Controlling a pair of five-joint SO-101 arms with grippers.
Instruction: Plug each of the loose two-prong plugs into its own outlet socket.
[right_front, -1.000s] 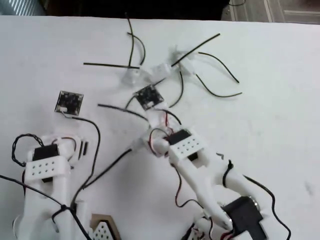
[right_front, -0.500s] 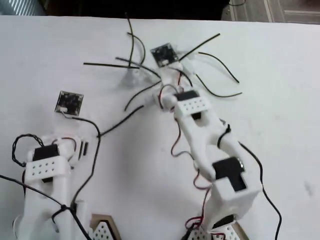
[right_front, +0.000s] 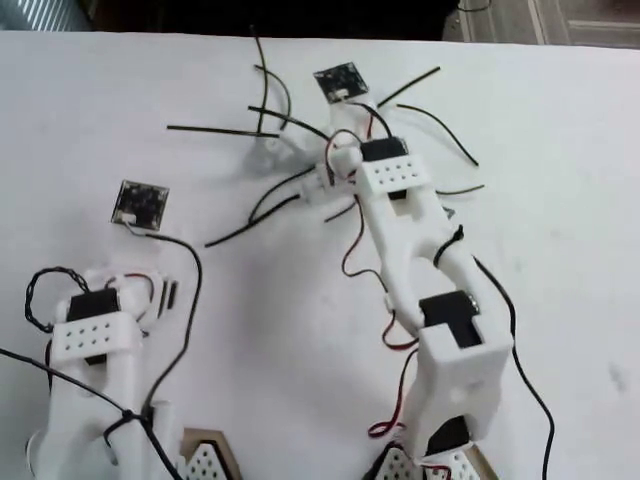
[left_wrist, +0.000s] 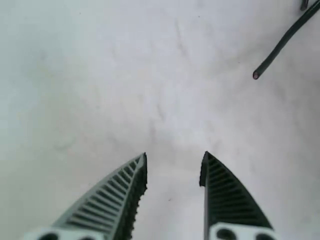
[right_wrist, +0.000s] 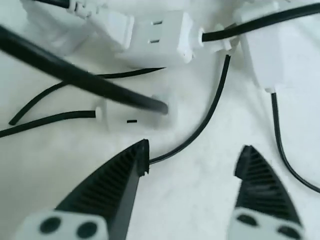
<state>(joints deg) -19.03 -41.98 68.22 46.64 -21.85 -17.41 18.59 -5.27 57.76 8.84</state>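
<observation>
My right gripper (right_wrist: 192, 155) is open just short of a small white outlet socket that lies on the table, with a black cable (right_wrist: 85, 77) crossing above it. Beyond lies a white outlet socket (right_wrist: 160, 31) showing two slots, and another white piece (right_wrist: 262, 57) on a cable lies beside it. From above, the right arm (right_front: 395, 175) reaches to the far middle, where the white socket (right_front: 315, 186) lies with its cable (right_front: 250, 220) trailing left. My left gripper (left_wrist: 175, 160) is open over bare table, and a black wire end (left_wrist: 280, 47) lies ahead of it.
Several loose black wires (right_front: 430, 120) fan out around the cluster at the far middle. The left arm (right_front: 95, 335) sits at the near left corner with its own cables. A red wire (right_front: 385, 345) runs along the right arm.
The right arm has swung from the table's middle out to the far cluster. The white socket and its black cable went along with it.
</observation>
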